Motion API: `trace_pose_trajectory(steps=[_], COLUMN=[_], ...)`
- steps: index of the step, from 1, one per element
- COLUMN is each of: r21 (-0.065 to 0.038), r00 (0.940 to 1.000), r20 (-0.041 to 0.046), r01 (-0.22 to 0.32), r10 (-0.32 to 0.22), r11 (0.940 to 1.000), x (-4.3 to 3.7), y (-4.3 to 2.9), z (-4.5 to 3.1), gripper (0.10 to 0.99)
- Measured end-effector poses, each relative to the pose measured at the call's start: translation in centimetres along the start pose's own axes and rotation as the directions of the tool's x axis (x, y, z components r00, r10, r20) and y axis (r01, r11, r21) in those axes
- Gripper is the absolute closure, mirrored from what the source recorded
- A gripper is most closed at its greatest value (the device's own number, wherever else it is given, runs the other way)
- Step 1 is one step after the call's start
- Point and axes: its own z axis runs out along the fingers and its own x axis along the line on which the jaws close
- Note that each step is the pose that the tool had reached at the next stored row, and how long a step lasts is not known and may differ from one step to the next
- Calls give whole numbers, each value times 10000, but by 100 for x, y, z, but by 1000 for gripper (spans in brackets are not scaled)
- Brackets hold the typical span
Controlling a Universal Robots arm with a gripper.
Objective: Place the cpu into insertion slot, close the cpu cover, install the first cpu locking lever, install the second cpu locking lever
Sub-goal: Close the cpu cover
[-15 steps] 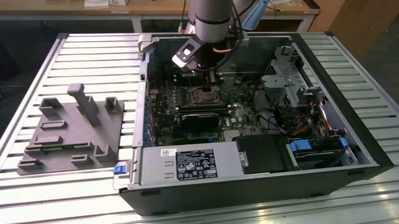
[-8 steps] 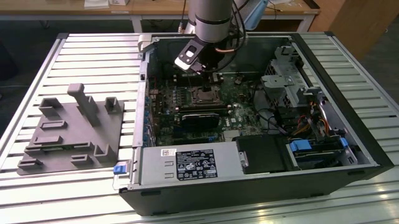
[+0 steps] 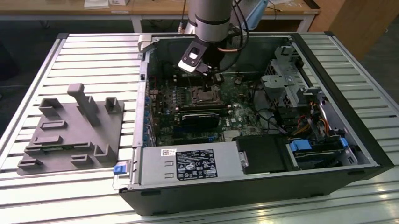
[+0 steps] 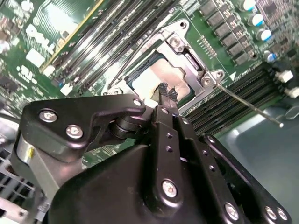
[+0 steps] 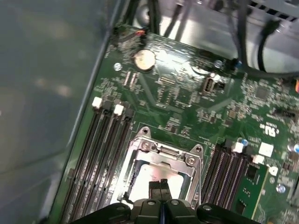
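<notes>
1. The open computer case (image 3: 249, 200) lies nearest. Its dark near wall runs across the lower centre of the exterior view.
2. The slatted metal table (image 3: 93, 51) carries the case and shows along the frame's sides.
3. A grey moulded fixture (image 3: 68, 135) rests on the table at the exterior view's left, beside the case.
4. The power supply (image 3: 187, 165) sits inside the case against that near wall, at lower centre.
5. The green motherboard (image 3: 243, 112) lies flat at the centre of the frame.
6. The robot arm (image 3: 212, 18) reaches down from the upper centre.
7. The gripper (image 3: 212, 80) hangs just over the insertion slot (image 3: 203, 96). In both wrist views the gripper (image 4: 167, 91) (image 5: 161, 186) has its fingers pressed together with nothing seen between them, the tips at the socket's edge. Whether they touch it cannot be told.
8. The cpu cover (image 4: 189, 70) (image 5: 161, 151) lies down flat over the slot.
9. The cpu (image 4: 154, 77) (image 5: 152, 172) sits in the slot, its pale metal face showing through the cover's window.
10. A thin locking lever (image 4: 247, 105) slants out from one corner of the cover, across the memory slots (image 5: 93, 154).
</notes>
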Motion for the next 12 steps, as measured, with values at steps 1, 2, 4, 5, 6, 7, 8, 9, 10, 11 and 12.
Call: trace_pose_trajectory(steps=[1,2,4,5,6,7,8,9,10,11,12], r21=[-3,-5,-11,-14,-17,-20,-22,-25,-28,-31,-34], r00=[9998,9994,9974,9959,9941,9919,9894,9867,9836,9802,9764], r20=[-3,-6,-13,-16,-19,-22,-25,-28,-31,-33,-36], r01=[181,359,718,909,1088,1266,1450,1627,1805,1981,2157], r10=[-181,-359,-718,-909,-1088,-1266,-1450,-1627,-1805,-1981,-2157], r11=[9998,9994,9974,9959,9941,9919,9894,9867,9836,9802,9764], x=[0,0,0,0,0,0,0,0,0,0,0], y=[0,0,0,0,0,0,0,0,0,0,0], z=[0,0,0,0,0,1,0,1,1,1,1], gripper=[980,980,980,980,980,980,980,980,980,980,980])
